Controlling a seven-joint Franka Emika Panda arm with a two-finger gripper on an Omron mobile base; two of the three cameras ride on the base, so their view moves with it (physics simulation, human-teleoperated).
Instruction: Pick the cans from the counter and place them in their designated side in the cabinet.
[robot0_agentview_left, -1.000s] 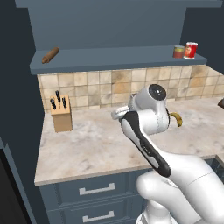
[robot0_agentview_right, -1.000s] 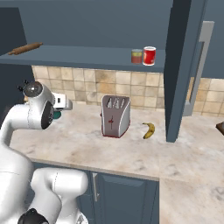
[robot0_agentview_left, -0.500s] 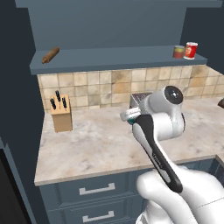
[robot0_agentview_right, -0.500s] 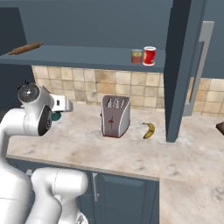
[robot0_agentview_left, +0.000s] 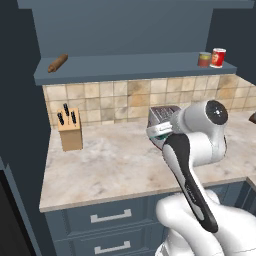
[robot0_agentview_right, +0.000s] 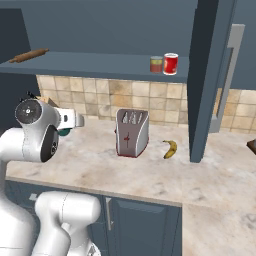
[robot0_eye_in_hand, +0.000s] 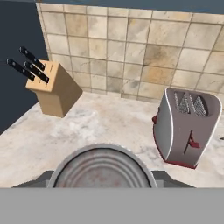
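The teal-labelled can (robot0_eye_in_hand: 102, 168) sits clamped in the gripper (robot0_agentview_left: 159, 134), lifted above the counter (robot0_agentview_left: 110, 165); in the hand view its ribbed grey metal top fills the lower middle, facing the camera, so its long axis runs along the gripper's line of sight, with a sliver of teal label visible beside the wrist in the base views. Beyond it on the beige marbled stone stand a rounded silver toaster (robot0_eye_in_hand: 186, 127) with a red base to one side and a wooden knife block (robot0_eye_in_hand: 52, 89) with black handles to the other, both well apart from the can and backed by tan tiles. A banana (robot0_agentview_right: 170, 148) lies just past the toaster. Above, on the cabinet (robot0_agentview_left: 125, 67) shelf, the shorter red-orange and yellow-green can (robot0_agentview_right: 156, 64) stands upright just beside a red can (robot0_agentview_right: 171, 64), while a rolling pin (robot0_agentview_left: 57, 63) lies at the far end.
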